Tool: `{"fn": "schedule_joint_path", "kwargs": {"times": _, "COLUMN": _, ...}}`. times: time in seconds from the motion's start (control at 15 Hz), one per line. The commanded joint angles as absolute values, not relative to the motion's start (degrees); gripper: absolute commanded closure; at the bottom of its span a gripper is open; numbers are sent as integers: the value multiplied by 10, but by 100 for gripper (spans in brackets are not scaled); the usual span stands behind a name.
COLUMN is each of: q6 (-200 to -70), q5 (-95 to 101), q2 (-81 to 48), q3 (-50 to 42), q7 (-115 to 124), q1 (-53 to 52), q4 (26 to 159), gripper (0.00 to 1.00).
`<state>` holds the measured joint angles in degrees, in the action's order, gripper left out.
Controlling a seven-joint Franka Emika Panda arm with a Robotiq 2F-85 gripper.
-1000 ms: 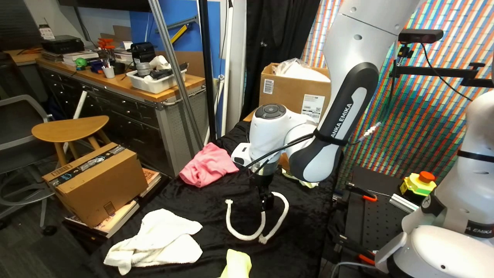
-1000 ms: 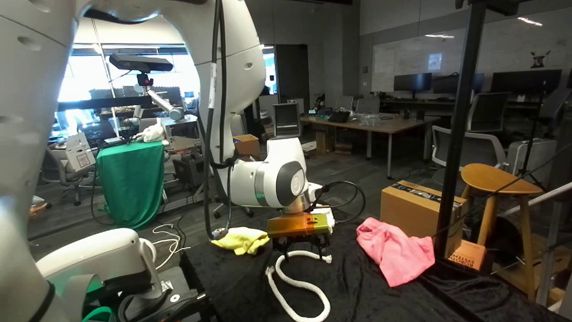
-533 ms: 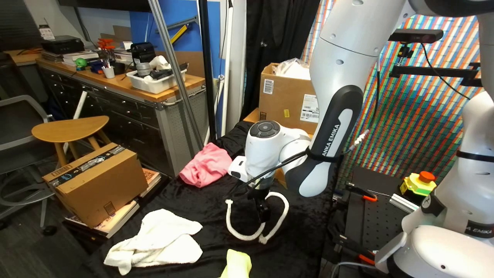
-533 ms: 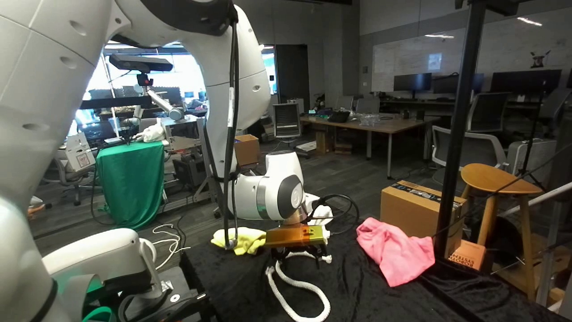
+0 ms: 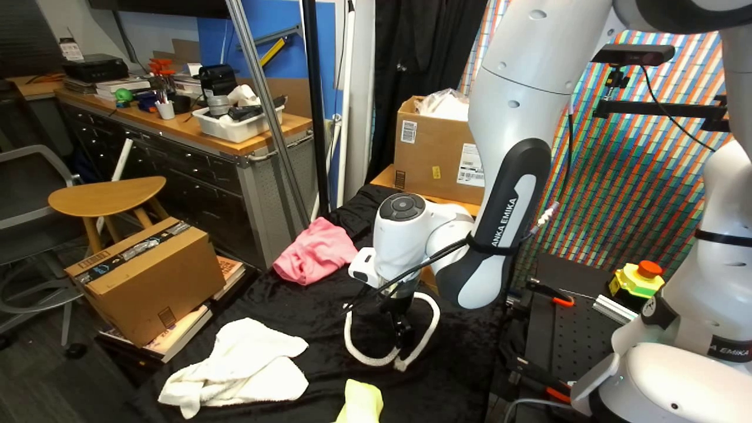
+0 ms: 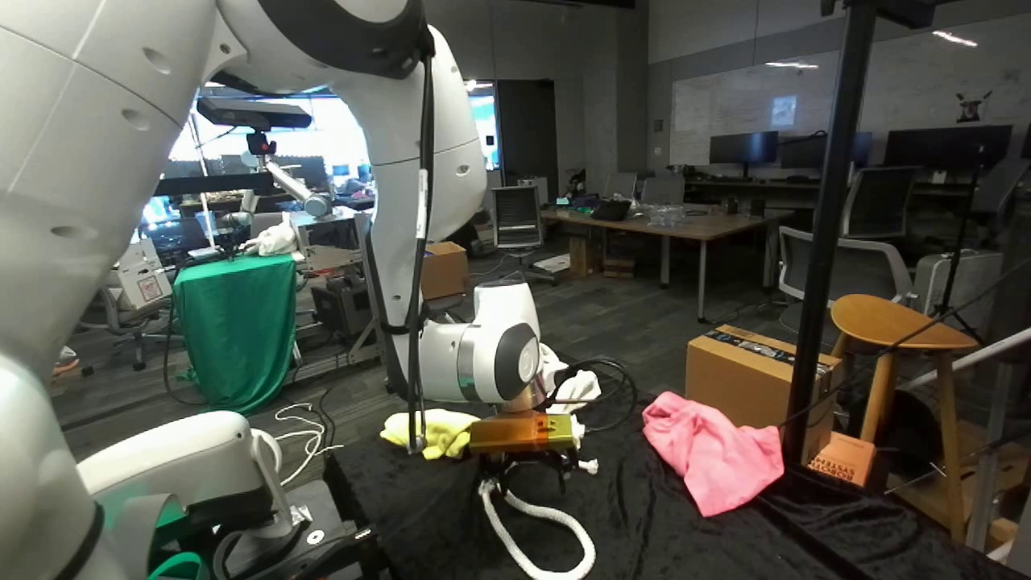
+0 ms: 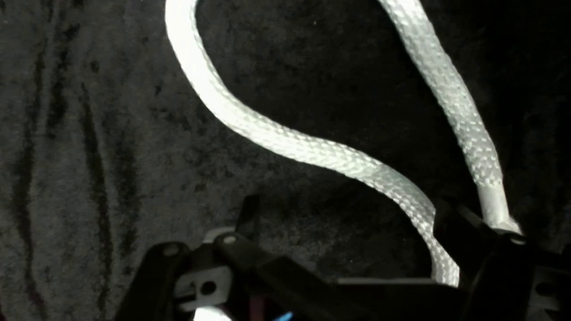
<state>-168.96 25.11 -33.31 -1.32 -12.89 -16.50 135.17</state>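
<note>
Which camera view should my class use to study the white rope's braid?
The wrist view: the white rope appears largest there and its braid shows plainly, though it runs out of frame and behind the hand. Both exterior views show it smaller, partly hidden by the hand, its braid harder to make out.

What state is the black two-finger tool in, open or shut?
Open: in the wrist view the tool has fingertips wide apart, black cloth showing between, white braided rope unpinched.

Blown-out windows (image 6: 334, 129), dark wrist view; glare bleaching part of the rope (image 7: 285, 141)
</note>
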Motion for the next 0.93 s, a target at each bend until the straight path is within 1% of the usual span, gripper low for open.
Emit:
{"fn": "schedule_joint_path", "kwargs": {"times": 0.0, "q6": -1682, "q5": 241, "q2": -332, "q3": 4, "q7": -123, "q1": -161, "q4": 1353, "gripper": 0}}
{"fn": "schedule_joint_path", "kwargs": {"times": 0.27, "q6": -1669, "q5": 227, "q2": -332, "q3": 30, "q7": -128, "q1": -153, "q4": 1355, "gripper": 0}}
{"fn": "schedule_joint_path", "kwargs": {"times": 0.87, "q6": -1660, "q5": 214, "q2": -331, "q3": 56, "q7": -137, "q1": -135, "q4": 1357, "gripper": 0}}
